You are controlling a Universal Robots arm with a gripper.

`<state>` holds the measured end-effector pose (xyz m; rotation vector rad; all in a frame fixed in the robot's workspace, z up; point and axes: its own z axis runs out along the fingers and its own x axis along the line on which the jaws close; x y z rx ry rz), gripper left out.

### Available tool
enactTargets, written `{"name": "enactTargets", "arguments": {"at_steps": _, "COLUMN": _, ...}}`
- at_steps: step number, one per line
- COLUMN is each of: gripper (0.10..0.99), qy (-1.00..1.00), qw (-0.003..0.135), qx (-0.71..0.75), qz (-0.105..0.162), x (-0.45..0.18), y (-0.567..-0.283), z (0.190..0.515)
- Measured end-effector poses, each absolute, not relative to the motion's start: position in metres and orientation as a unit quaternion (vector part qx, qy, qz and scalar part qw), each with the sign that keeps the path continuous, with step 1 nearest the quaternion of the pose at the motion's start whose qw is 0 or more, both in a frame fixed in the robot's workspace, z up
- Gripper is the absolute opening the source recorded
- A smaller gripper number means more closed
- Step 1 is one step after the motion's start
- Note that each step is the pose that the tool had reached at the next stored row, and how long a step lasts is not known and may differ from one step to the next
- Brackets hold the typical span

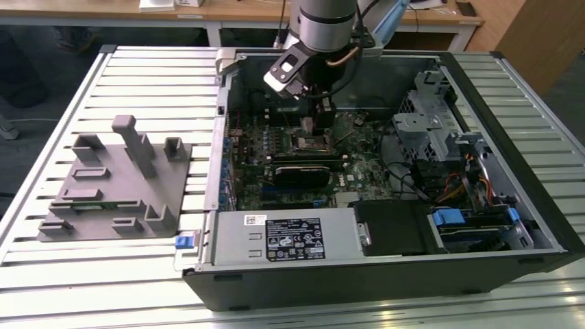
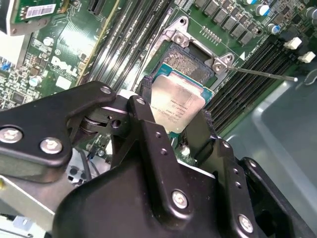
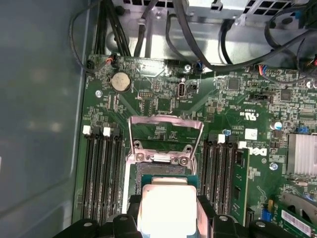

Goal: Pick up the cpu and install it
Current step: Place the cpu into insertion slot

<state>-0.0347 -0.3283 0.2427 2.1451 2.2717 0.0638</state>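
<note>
End effector [image 2: 174, 112] clamping cpu [image 2: 178, 101] edges, over open socket [image 2: 190, 62], memory slots [image 3: 101, 171] flanking

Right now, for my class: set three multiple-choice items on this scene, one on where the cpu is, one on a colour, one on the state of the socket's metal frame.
1. Where is the cpu? A on the grey fixture; B in the gripper, over the socket; C on the slatted table.
2. The motherboard is: A green; B red; C white.
3. The socket's metal frame is: A clamped shut; B swung open; C missing.
Answers: 1 B, both wrist views show it between the gripper's fingers above the socket. 2 A, its board is green. 3 B, the frame stands raised off the socket.
</note>
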Motion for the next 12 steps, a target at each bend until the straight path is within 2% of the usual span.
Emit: {"name": "enactTargets", "arguments": {"at_steps": 12, "gripper": 0.525, "qy": 0.725, "qw": 0.008, "qx": 0.688, "qz": 0.02, "x": -0.036, "y": -0.323, "z": 0.226}}
